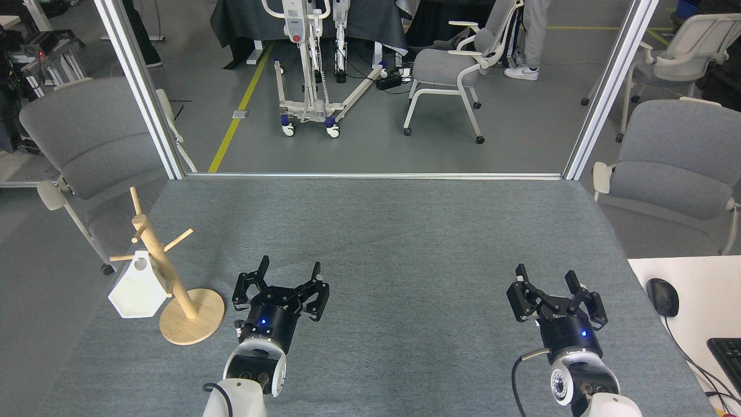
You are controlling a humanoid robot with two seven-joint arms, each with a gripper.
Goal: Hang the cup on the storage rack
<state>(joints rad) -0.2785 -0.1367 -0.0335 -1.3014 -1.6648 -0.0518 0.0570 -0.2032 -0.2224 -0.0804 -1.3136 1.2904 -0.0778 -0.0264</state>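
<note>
The white hexagonal cup hangs by its holed rim tab from a left-pointing peg of the light wooden storage rack, which stands on its round base at the table's left front. My left gripper is open and empty, to the right of the rack and well apart from it. My right gripper is open and empty at the table's right front.
The grey felt table spreads between the two arms. Grey chairs stand past the left and right edges. A white desk with a mouse and a keyboard adjoins the right front.
</note>
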